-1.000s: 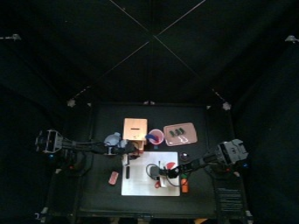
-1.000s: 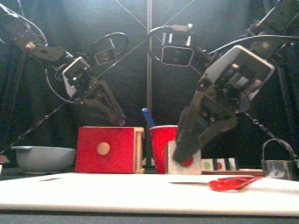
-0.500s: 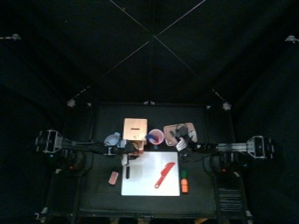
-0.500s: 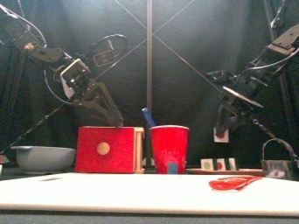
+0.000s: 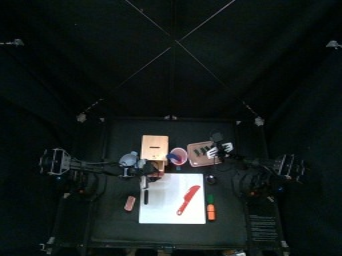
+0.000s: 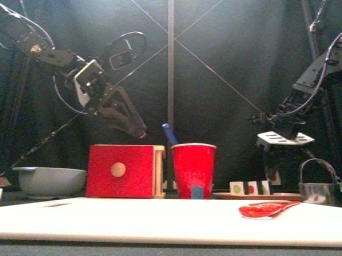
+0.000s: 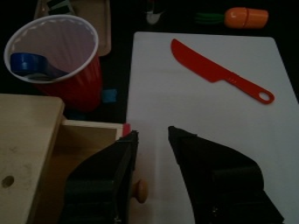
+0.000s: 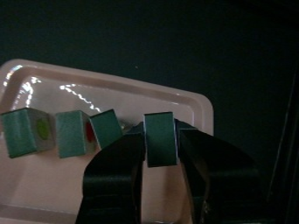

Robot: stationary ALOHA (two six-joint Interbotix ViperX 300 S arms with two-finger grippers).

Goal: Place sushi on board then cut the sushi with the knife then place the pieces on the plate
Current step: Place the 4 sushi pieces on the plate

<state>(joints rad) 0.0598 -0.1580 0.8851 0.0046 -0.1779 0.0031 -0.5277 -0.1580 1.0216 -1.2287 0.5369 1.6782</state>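
At 10 o'clock of white board point(image 7: 198, 114), left gripper point(image 7: 152, 136) by wooden box point(image 7: 30, 149), jaws slightly spread, empty. The red knife point(image 7: 216, 68) lies flat on board. At 1 o'clock, pink plate point(image 8: 176, 101) holds three sushi pieces point(image 8: 73, 133). Over it is the right gripper point(image 8: 158, 149), jaws pinching fourth sushi piece point(image 8: 158, 127).

3 sushi pieces point(image 8: 73, 136) upright on pink plate point(image 8: 117, 94), 4th piece point(image 8: 159, 138) held over it; red knife point(image 7: 216, 68) on white board point(image 7: 211, 131)

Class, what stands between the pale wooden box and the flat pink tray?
A red cup holding a blue toy knife stands between them, shown in front and top views.
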